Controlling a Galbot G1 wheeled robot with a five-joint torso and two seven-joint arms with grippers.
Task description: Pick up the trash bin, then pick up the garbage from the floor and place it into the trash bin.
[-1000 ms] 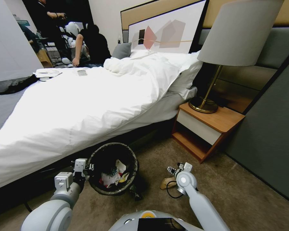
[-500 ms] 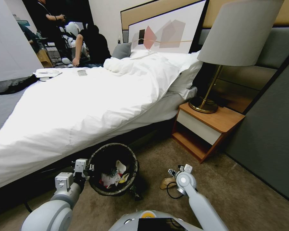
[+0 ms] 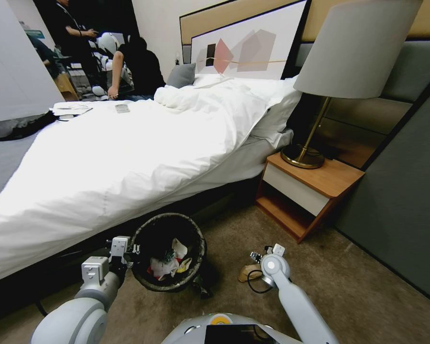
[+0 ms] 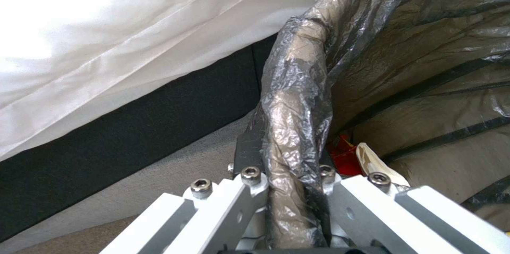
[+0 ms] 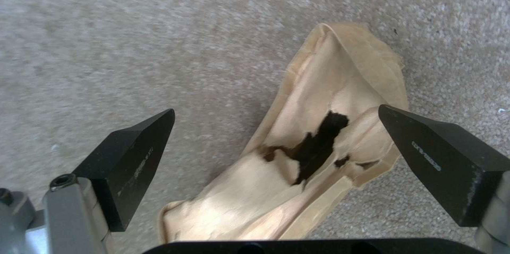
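2 tools share the job: the left tool (image 4: 287,190) stays clamped on the trash bin (image 3: 168,252) rim beside the bed (image 3: 129,157), while the right tool (image 5: 276,154), spread wide, has crept down over the tan paper scrap (image 5: 318,146) on the floor (image 3: 349,286), so a pinch looks imminent.

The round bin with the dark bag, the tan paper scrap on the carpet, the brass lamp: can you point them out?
Round black bin lined with a dark bag (image 3: 150,282), head view, near rim.
Tan crumpled paper scrap (image 5: 318,98), right wrist view, pale upper fold.
Brass lamp with grey shade (image 3: 303,157), head view, round base.
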